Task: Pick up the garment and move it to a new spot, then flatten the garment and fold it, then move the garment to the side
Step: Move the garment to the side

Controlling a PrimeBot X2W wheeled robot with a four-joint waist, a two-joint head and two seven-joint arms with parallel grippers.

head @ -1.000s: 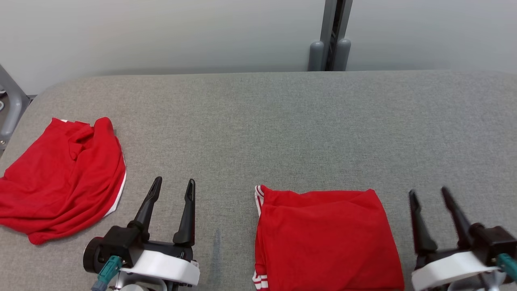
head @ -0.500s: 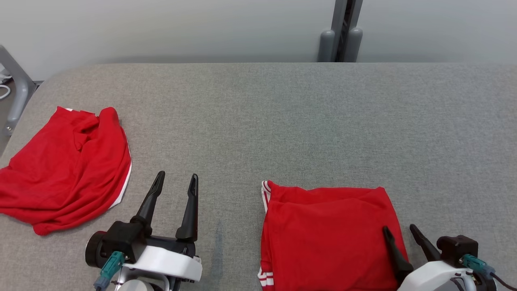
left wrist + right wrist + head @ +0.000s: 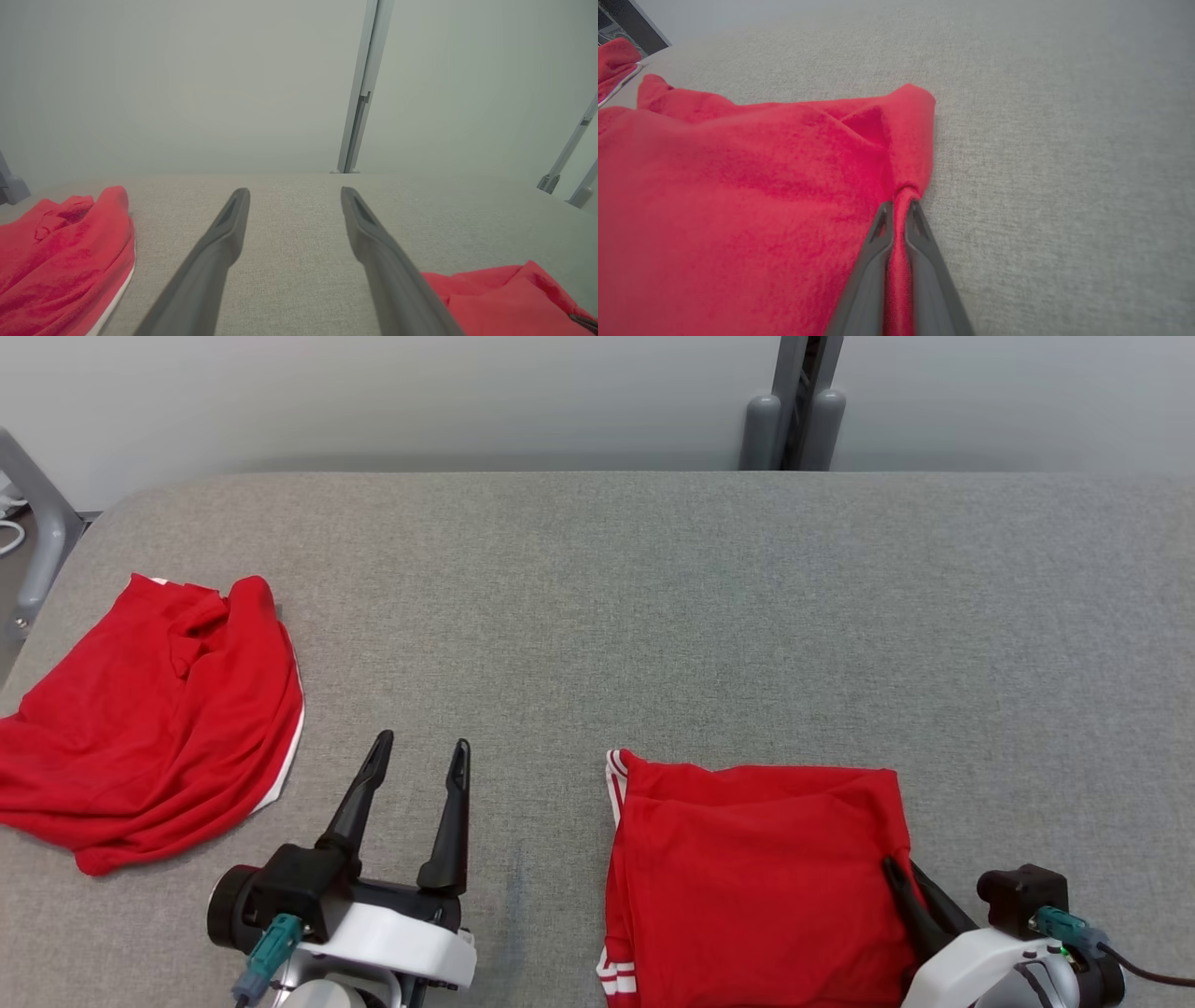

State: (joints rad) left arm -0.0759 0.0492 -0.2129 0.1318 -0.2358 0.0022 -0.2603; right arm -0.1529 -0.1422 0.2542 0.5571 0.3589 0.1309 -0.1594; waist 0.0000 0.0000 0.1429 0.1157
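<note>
A folded red garment point(image 3: 756, 877) with white stripes at its left edge lies at the near middle right of the grey table point(image 3: 653, 616). My right gripper point(image 3: 901, 870) is shut on the garment's right edge, the red cloth point(image 3: 784, 186) pinched between its fingertips in the right wrist view point(image 3: 899, 207). My left gripper point(image 3: 420, 751) is open over bare table to the left of the garment, its fingers point(image 3: 224, 233) spread with nothing between them. The folded garment's corner point(image 3: 504, 298) shows at the lower right of the left wrist view.
A second red garment point(image 3: 149, 719) with a white hem lies crumpled at the table's left side, also as a red heap point(image 3: 56, 252) in the left wrist view. A grey post point(image 3: 794, 401) stands behind the table's far edge, a metal frame point(image 3: 37, 541) at the far left.
My right gripper swung in from the right onto the folded garment's right edge and closed on it. The head camera shifted slightly; the left gripper stayed open in place.
</note>
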